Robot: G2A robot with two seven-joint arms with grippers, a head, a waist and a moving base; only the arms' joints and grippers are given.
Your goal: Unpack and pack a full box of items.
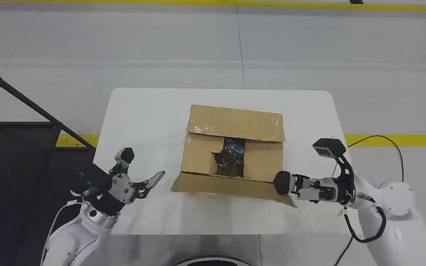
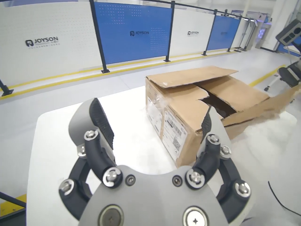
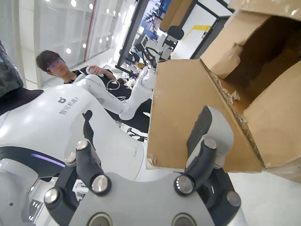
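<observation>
At mid-bench [image 1: 146,113] sits the cardboard box [image 1: 233,136], its top flaps partly apart, with packed items [image 1: 231,156] showing through the gap. The right gripper [image 1: 283,181] is spread wide at the right corner of the near flap [image 1: 226,184], one finger [image 3: 207,128] against the cardboard. The left gripper [image 1: 142,166] hangs unclenched over the bench's near-left corner, well apart from the box.

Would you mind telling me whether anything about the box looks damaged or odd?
Yes: the cardboard box has ragged, torn flap edges around its middle opening, and its near flap splays outward rather than lying closed.
</observation>
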